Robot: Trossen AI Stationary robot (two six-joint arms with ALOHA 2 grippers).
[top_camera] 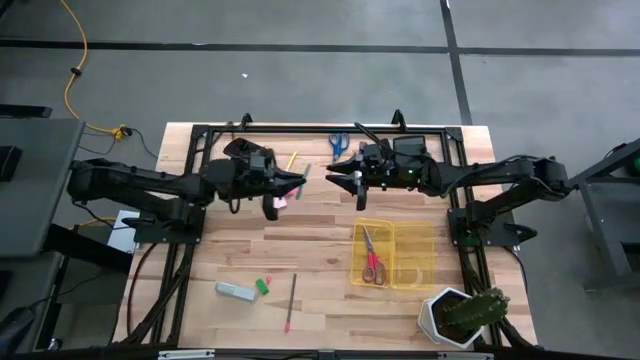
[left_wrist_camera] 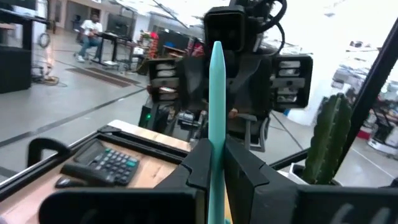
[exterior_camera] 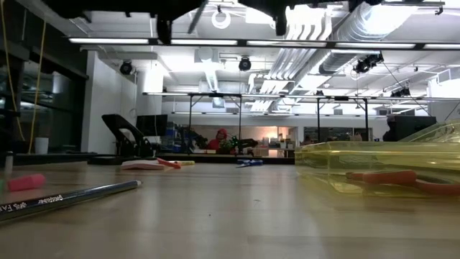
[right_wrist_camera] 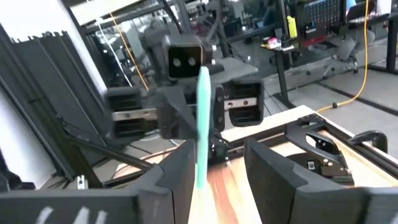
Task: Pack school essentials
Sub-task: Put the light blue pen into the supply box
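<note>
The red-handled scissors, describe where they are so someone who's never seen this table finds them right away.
Start at the potted cactus on the table's corner nearest the right arm. Just beside it lies a clear yellow tray. The red-handled scissors lie inside it, the only item already in the tray; the blue-handled scissors lie at the far edge.

Ceiling strip lights [exterior_camera: 215, 42] wash the room evenly; the wooden counter [top_camera: 310, 250] is softly lit with only faint shadows. Bright background glare bleaches the left wrist view, where the teal pen [left_wrist_camera: 216, 112] looks soft and near objects blur.
</note>
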